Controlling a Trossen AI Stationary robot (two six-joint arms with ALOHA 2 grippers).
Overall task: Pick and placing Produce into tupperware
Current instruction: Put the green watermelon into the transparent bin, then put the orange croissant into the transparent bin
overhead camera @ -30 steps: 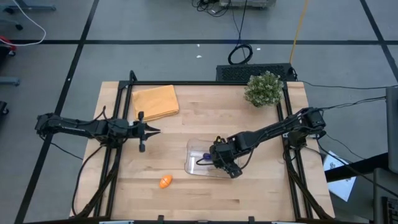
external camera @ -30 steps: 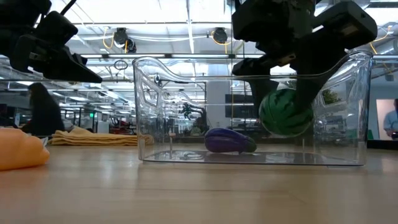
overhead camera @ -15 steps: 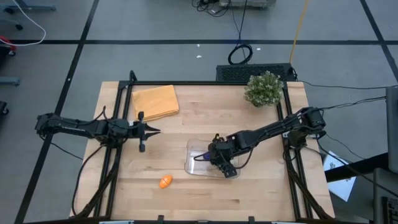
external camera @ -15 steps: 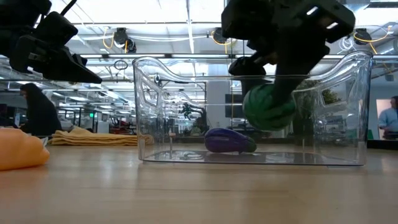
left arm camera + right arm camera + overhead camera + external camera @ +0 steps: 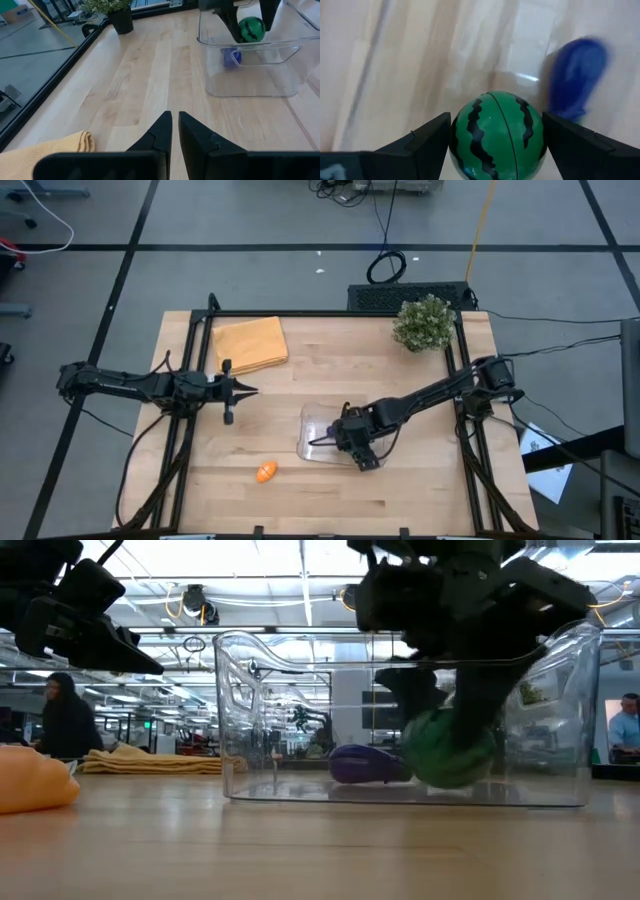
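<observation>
**Melon low in the tub, clamped in your right jaws**

Your left gripper waits over bare bench, jaws closed on nothing, well apart from the produce. The cloth lies behind it. The carrot sits on the bench between the two grippers, nearer the tub and outside it. Your right gripper reaches down into the tub, jaws gripping the melon on both sides, low near the tub floor. The eggplant lies on the tub floor just beside the melon, outside the jaws. The plant stands at the bench's far corner.
</observation>
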